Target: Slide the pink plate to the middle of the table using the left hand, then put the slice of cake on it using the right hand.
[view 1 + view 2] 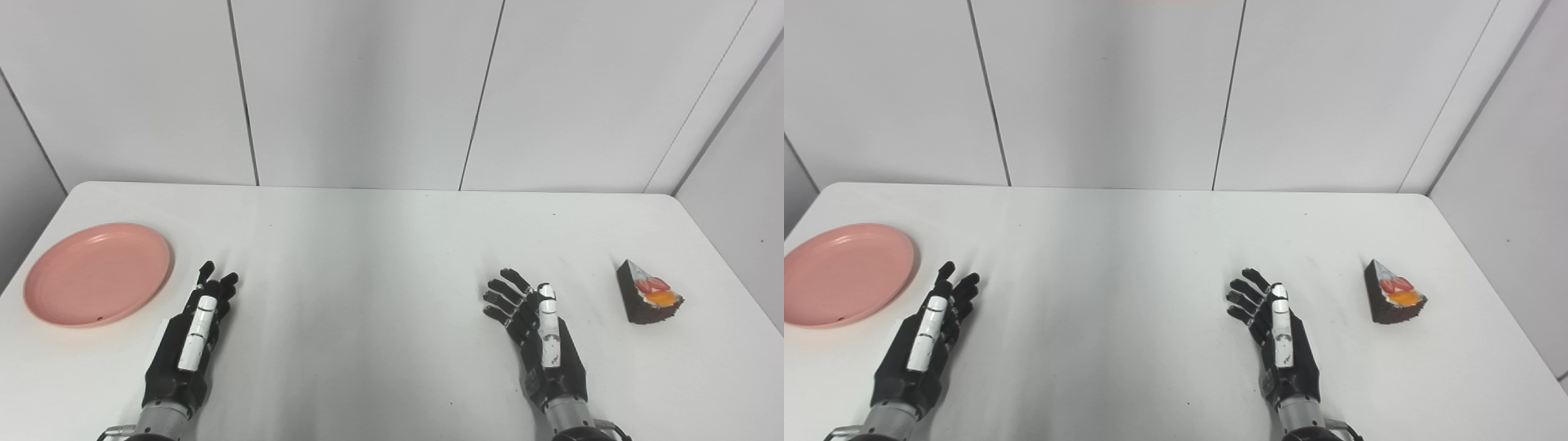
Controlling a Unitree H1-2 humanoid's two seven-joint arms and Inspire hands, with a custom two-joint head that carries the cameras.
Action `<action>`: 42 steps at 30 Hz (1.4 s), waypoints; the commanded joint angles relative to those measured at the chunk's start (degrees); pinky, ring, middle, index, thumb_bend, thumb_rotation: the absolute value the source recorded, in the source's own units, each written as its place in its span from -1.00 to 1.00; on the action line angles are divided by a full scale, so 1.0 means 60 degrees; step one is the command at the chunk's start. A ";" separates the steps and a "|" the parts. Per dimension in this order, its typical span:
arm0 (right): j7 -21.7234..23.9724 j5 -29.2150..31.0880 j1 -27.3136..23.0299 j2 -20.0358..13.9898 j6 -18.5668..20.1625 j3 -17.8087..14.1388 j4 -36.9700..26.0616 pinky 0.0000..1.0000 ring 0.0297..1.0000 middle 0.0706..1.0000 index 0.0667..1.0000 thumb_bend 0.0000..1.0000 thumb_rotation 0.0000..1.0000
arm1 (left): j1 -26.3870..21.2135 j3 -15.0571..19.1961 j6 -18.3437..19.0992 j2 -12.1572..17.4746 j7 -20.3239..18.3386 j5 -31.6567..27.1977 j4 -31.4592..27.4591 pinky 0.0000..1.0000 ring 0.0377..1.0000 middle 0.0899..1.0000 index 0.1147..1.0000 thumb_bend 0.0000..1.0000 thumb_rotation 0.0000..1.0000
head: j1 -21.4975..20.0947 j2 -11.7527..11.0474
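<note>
You've got one pink plate (97, 274) at the bench (380, 245) left edge and one slice of cake (648, 294) near the right edge, both flat on the bench. Two hands: your left hand (190, 334) sits just right of the plate, fingers (214, 288) straight, holding nothing. Your right hand (539, 334) is left of the cake, apart from it, fingers (505, 294) part open, empty.
</note>
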 commanded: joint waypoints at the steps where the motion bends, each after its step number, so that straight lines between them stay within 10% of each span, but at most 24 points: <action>1: 0.0044 0.0041 -0.0111 -0.0002 0.0126 0.0018 -0.0158 0.54 0.52 0.50 0.58 0.59 0.96 | -0.0070 -0.0090 0.0136 0.0049 -0.0121 0.0022 -0.0133 1.00 0.91 0.83 1.00 0.40 0.74 | 0.0007 -0.0002; 42: 0.0037 0.0256 -0.0178 -0.0047 0.0517 -0.0033 -0.0147 0.50 0.50 0.45 0.58 0.63 0.97 | -0.0099 -0.0228 0.0264 0.0152 -0.0174 0.0092 -0.0066 1.00 0.92 0.85 1.00 0.47 0.74 | 0.0018 -0.0049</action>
